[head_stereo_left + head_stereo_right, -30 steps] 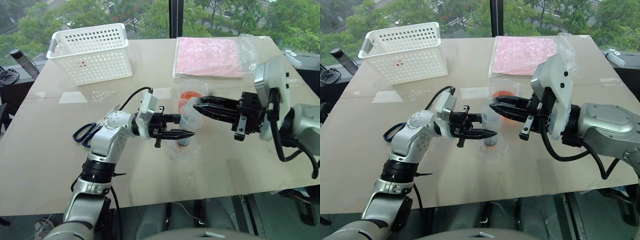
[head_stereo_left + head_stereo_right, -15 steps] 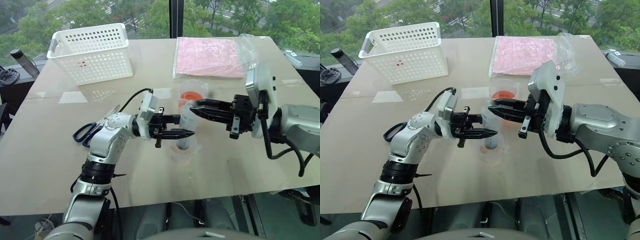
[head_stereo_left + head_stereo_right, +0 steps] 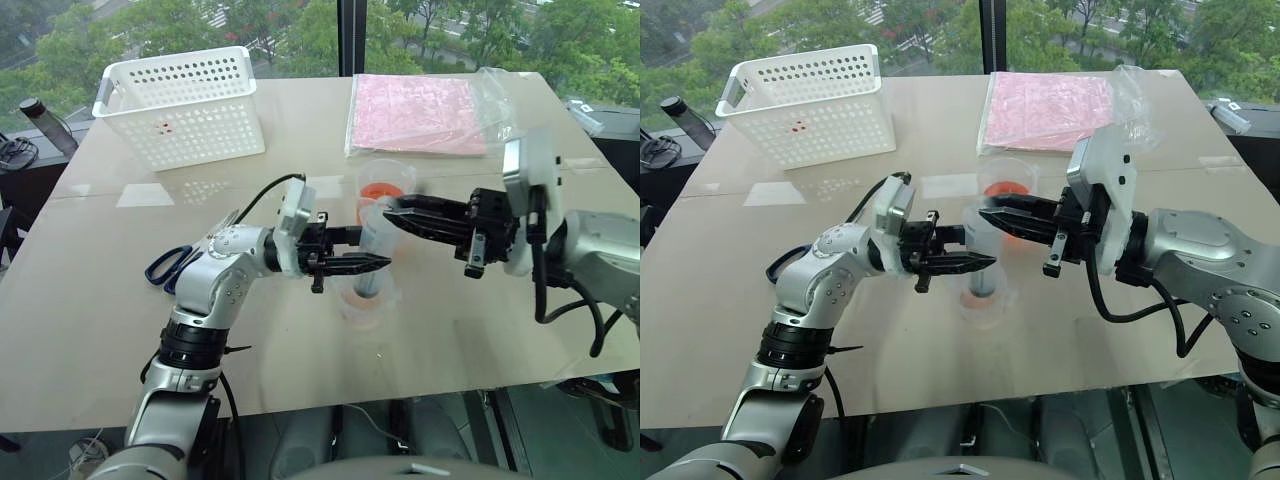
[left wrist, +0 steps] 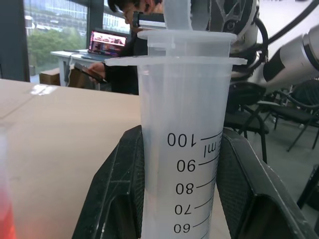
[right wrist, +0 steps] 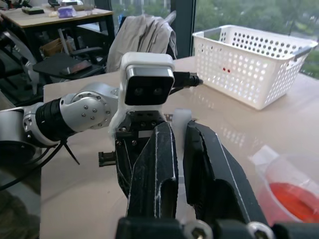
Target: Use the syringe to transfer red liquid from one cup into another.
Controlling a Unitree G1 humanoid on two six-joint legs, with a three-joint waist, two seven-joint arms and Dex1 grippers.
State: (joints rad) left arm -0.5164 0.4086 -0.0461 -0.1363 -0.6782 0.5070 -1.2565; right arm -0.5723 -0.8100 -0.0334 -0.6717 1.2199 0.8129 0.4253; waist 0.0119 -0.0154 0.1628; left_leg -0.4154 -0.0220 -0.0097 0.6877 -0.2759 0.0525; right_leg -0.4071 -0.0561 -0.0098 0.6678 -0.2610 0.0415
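Little has shifted since a second ago: the right gripper (image 3: pixel 392 212) sits much where it was, though its wrist housing has turned.

One syringe (image 3: pixel 372 245) stands upright, its tip down in the squat clear cup (image 3: pixel 366 303) that shows faint pink at the bottom. The left gripper (image 3: pixel 375 264) has its jaws clamped on the syringe's clear graduated barrel; in the left wrist view the printed scale sits between the two black fingers (image 4: pixel 119 189). The right gripper's jaws are closed on the white plunger top (image 5: pixel 180 121).

Two clear plastic beakers are on the surface (image 3: pixel 100 320): the near one under the syringe, and just behind it the cup (image 3: pixel 385 185) holding the red liquid (image 3: pixel 380 192).

One white perforated basket (image 3: pixel 185 103) stands at the far left, one clear bag of pink sheets (image 3: pixel 418 112) lies at the far right, and one pair of blue-handled scissors (image 3: pixel 170 266) lies behind the left arm.
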